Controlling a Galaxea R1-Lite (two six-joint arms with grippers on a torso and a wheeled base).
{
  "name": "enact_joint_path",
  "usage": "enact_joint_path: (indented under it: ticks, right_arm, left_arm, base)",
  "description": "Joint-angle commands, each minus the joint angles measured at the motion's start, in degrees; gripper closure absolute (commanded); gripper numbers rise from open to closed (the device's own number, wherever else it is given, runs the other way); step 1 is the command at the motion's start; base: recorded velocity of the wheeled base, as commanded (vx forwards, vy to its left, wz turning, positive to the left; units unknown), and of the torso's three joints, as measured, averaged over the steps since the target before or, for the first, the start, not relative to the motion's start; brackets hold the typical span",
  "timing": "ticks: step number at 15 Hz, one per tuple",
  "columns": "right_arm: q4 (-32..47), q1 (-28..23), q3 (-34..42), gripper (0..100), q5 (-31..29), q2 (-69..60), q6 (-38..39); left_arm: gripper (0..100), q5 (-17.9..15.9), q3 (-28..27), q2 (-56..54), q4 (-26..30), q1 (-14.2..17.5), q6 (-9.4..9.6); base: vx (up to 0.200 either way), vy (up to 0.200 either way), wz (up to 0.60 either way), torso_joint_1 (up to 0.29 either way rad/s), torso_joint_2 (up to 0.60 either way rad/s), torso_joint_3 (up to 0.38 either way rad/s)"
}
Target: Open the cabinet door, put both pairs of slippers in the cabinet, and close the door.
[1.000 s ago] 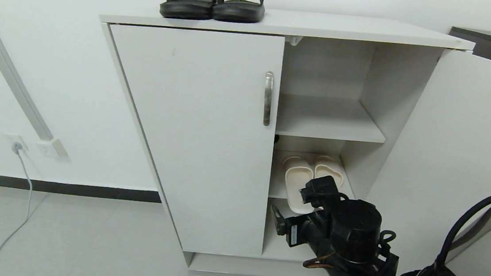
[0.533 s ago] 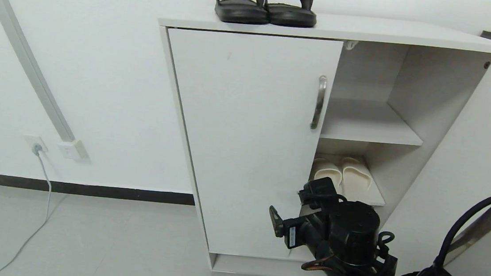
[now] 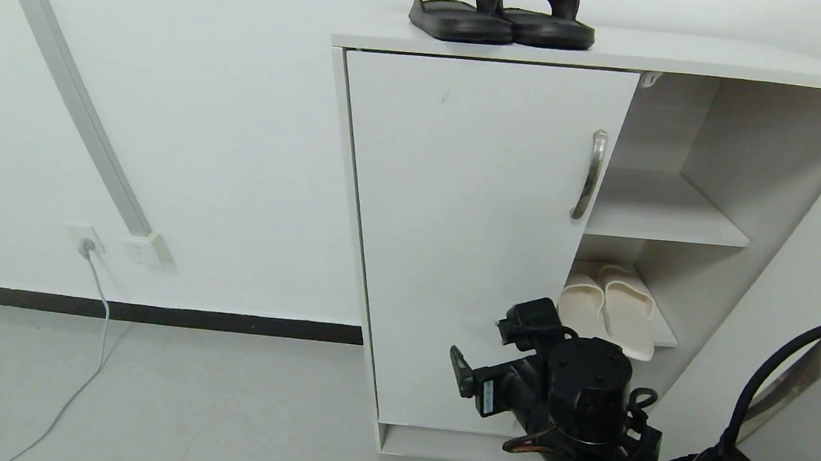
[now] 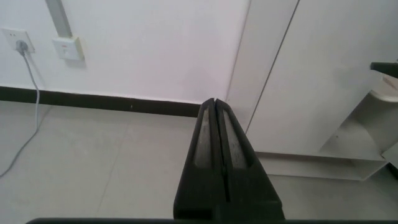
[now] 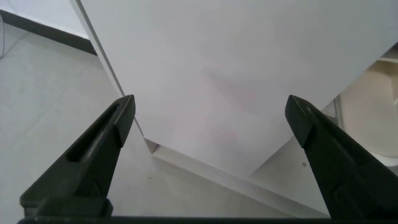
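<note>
A pair of black slippers (image 3: 503, 8) stands on top of the white cabinet (image 3: 619, 52). A cream pair (image 3: 608, 303) lies on the lower shelf inside. The cabinet's left door (image 3: 470, 228), with a metal handle (image 3: 589, 173), is closed; the right door (image 3: 806, 295) stands wide open. My right arm (image 3: 574, 393) hangs low in front of the closed door's bottom corner. The right gripper (image 5: 211, 109) is open and holds nothing, facing that door (image 5: 249, 68). My left gripper (image 4: 214, 102) is shut and empty, over the floor near the cabinet's base (image 4: 311, 158).
The upper shelf (image 3: 664, 219) is bare. A wall outlet with a grey cable (image 3: 86, 247) and a slanted cable duct (image 3: 67, 82) are on the wall left of the cabinet. Grey floor tiles (image 3: 143, 400) spread out in front.
The head camera has shifted, so the cabinet sits farther right in the picture. Slippers and doors keep their places relative to each other, but my right gripper has moved from the open section to the closed door.
</note>
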Motion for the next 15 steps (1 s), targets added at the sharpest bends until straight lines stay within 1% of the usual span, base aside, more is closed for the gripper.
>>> enact_joint_path:
  ticks: [1,15]
  right_arm:
    - [-0.1,0.0,0.0,0,0.0,0.2,0.0]
    - [-1.3,-0.3,1.4,0,0.2,0.7,-0.5]
  left_arm:
    - [100,0.1,0.0,0.0,0.0,0.0,-0.03]
    - [100,0.1,0.0,0.0,0.0,0.0,-0.03]
  base:
    - [0.000,0.000,0.00,0.000,0.00,0.000]
    - [0.000,0.000,0.00,0.000,0.00,0.000]
